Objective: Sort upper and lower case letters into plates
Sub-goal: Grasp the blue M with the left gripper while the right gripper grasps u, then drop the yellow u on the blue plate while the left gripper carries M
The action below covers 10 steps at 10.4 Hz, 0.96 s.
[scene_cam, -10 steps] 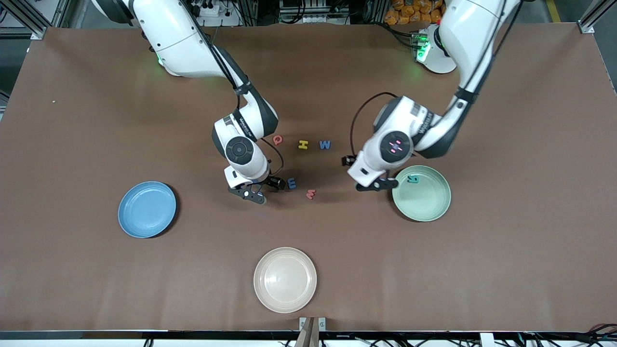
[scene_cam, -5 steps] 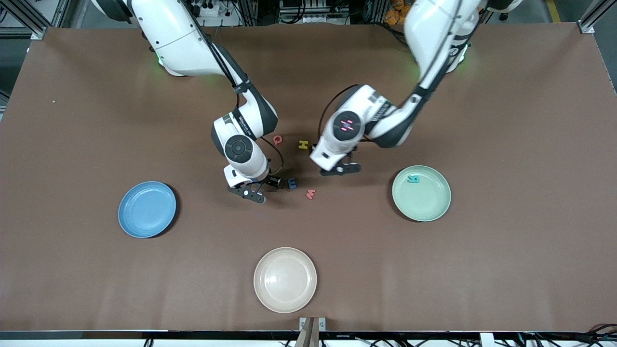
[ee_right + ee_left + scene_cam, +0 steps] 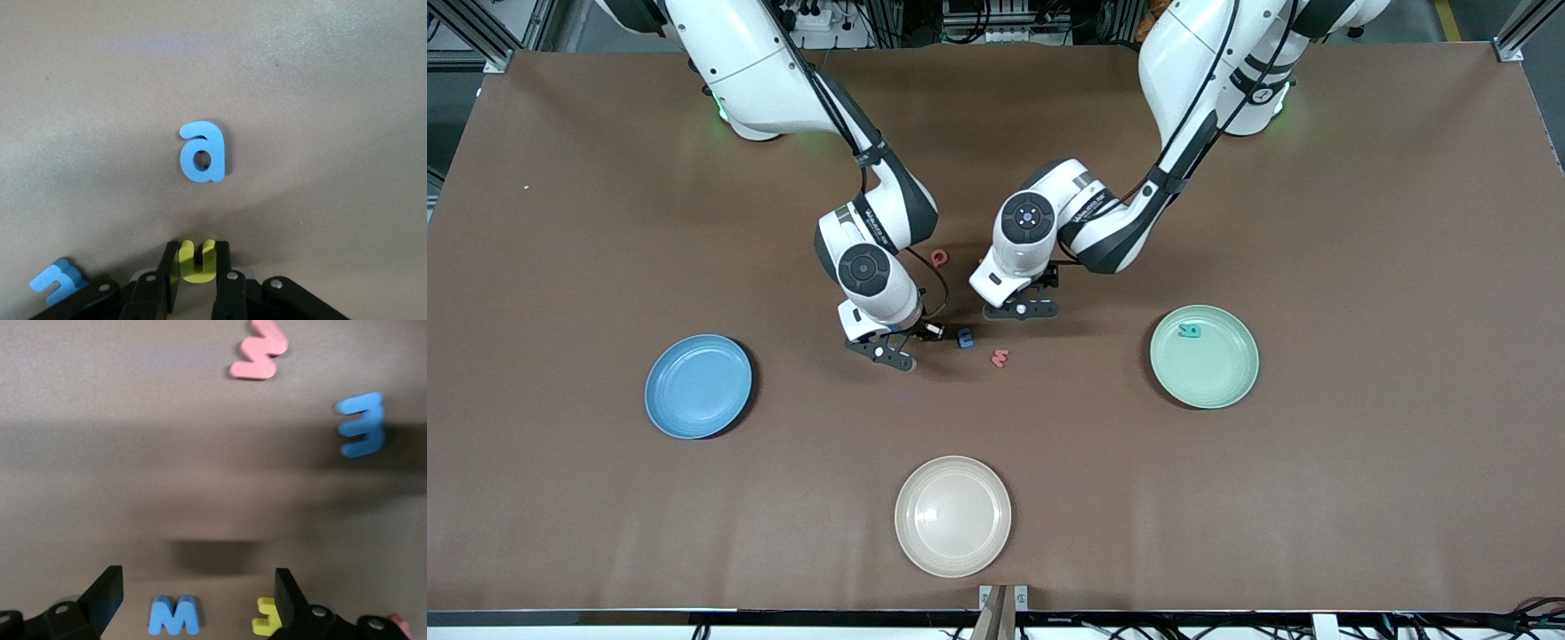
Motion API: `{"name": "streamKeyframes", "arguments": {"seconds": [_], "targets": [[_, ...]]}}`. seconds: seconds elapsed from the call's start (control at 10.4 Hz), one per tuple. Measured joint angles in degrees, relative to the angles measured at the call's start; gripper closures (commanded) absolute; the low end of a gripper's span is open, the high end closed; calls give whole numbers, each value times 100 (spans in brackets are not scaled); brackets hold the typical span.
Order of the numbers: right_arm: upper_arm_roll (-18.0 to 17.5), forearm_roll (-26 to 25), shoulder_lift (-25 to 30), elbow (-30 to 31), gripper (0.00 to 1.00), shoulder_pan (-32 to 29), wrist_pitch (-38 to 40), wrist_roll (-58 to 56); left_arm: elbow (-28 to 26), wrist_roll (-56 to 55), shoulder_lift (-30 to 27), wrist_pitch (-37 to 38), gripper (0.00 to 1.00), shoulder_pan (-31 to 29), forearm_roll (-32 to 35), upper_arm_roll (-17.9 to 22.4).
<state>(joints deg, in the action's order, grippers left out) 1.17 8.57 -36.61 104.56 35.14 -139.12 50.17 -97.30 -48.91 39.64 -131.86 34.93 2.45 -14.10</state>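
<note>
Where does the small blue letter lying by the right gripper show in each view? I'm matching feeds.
Front view: blue letter on the table, just beside the right gripper.
Left wrist view: blue letter ahead of the open left gripper, near the pink letter.
Right wrist view: blue letter beside the right gripper.
Shared landmark: pink letter, front and left wrist only.

bright even light, soft shadows, left wrist blurred
</note>
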Motion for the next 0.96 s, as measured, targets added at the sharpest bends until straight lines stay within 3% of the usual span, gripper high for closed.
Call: {"name": "streamKeyframes", "arguments": {"seconds": [0.48, 0.87, 0.96], "targets": [[49, 3, 330, 12, 100, -381, 254, -509, -705, -60, -75, -347, 0, 29, 71, -17], [150, -89, 668, -8, 100, -1712, 1170, -2496, -824, -530, -112, -393, 0, 209, 71, -64], [174, -169, 711, -50, 100, -2042, 1383, -3040, -851, -561, -129, -393, 6, 226, 71, -66]]}}
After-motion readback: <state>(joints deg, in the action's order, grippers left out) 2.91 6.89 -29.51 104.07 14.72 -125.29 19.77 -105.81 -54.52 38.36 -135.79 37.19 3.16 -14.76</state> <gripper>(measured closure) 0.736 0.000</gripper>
